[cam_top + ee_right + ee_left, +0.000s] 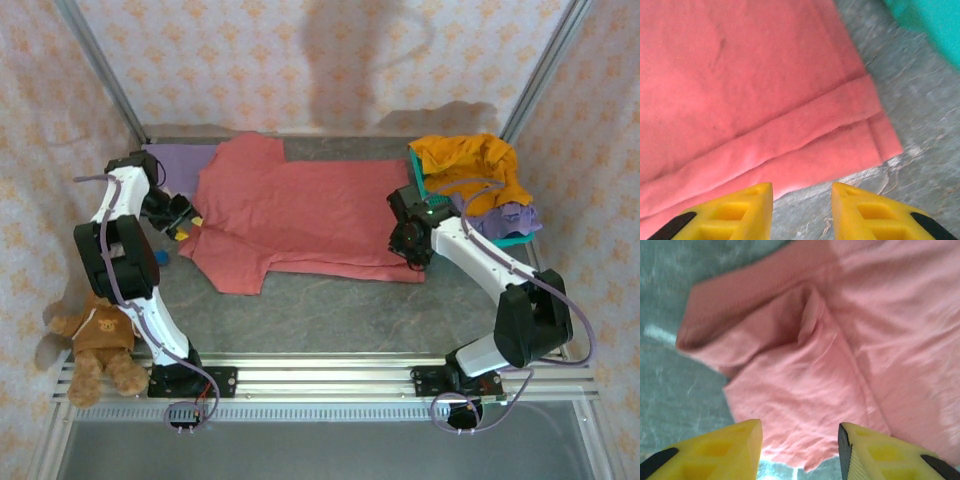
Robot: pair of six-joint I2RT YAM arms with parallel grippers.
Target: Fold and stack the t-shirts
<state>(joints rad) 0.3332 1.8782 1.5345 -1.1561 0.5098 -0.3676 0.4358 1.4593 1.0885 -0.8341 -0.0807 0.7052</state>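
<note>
The dusty red t-shirt (300,215) lies spread flat across the middle of the table, its sleeves toward the left. My left gripper (185,225) hovers at the shirt's left edge by a sleeve; in the left wrist view it (800,450) stands open over the red cloth (840,340), holding nothing. At the near right corner of the hem my right gripper (405,240) is open too; the right wrist view shows it (802,210) just off the doubled hem (740,90), above bare table. A mustard orange t-shirt (465,160) and a lavender one (515,215) are heaped at the back right.
A teal basket (510,240) under the heaped shirts stands at the back right, its corner (930,25) close to my right gripper. Another lavender shirt (185,160) lies at the back left. A brown teddy bear (100,335) sits at the near left.
</note>
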